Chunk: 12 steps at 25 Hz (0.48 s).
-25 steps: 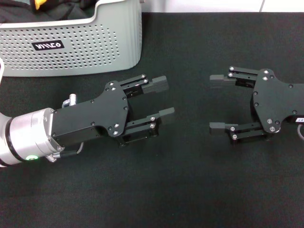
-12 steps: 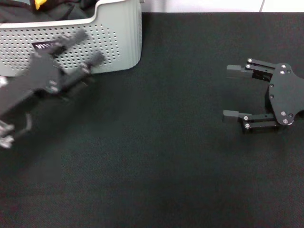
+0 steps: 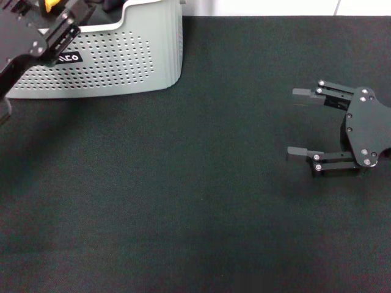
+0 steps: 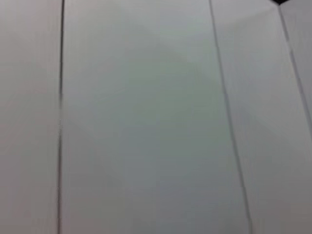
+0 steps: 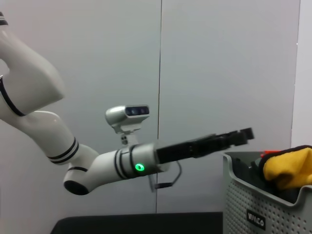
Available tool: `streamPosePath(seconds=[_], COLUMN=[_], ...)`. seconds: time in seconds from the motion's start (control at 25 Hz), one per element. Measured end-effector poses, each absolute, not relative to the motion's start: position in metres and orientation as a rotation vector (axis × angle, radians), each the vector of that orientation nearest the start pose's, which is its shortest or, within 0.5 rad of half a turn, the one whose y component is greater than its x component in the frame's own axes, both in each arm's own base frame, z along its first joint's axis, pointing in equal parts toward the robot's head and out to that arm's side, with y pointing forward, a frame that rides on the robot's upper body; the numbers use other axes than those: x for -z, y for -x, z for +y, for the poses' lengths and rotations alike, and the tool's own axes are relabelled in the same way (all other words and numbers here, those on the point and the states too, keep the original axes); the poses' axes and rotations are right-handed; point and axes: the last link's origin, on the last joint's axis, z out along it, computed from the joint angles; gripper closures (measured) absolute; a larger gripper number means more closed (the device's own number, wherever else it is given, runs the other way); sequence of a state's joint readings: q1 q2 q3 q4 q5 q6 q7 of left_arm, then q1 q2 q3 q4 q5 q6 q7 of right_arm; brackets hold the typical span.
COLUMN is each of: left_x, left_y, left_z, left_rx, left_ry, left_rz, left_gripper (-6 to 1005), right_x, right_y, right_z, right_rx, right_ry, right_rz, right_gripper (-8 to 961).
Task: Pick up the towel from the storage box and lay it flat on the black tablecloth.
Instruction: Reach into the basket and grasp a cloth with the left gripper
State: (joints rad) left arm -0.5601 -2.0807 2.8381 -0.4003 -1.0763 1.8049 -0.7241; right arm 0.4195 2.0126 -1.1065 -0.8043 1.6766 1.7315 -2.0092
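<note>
The large black, finely textured tablecloth (image 3: 183, 201) fills the near part of the head view and runs back to the wall; its surface lies flat with nothing on the wide stretch in front.

On the robot's right, the black right gripper (image 3: 298, 122) hangs over the cloth with its two fingers spread wide apart and nothing between them, the tips pointing toward the robot's left.

Farther back on the left stands the pale grey plastic storage box (image 3: 122, 61), a basket with rows of small round holes, rounded corners and a black label with white letters on its near wall. It rests on the back part of the black tablecloth.

The black left gripper (image 3: 58, 24) is raised at the near rim of the box, at label height in the head view. The right wrist view shows the left arm stretched out level, its gripper (image 5: 234, 137) just above and beside the box rim (image 5: 253, 200). Its fingers are partly apart.

The towel (image 5: 287, 168) sits inside the box as a bunched yellow plush lump poking above the rim, with darker fabric beside it. In the head view only a small yellow patch (image 3: 51, 5) shows.
</note>
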Motion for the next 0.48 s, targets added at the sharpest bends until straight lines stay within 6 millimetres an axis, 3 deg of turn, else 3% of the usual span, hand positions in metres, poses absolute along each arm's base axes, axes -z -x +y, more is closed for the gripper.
streamPosePath(seconds=[0.2, 0.48], left_x=[-0.065, -0.070], left_y=[0.292, 0.303], left_z=[0.334, 0.340], left_rx=[1.028, 0.964], left_ry=[1.826, 1.776], left_rz=[-0.207, -0.257], left_gripper=[389, 404], right_x=[-0.025, -0.024], right_y=[-0.208, -0.209], right_z=[0.302, 0.298], right_rx=[-1.071, -1.075], right_ry=[2.776, 2.783], right_rz=[-0.066, -0.079], right_gripper=[99, 102])
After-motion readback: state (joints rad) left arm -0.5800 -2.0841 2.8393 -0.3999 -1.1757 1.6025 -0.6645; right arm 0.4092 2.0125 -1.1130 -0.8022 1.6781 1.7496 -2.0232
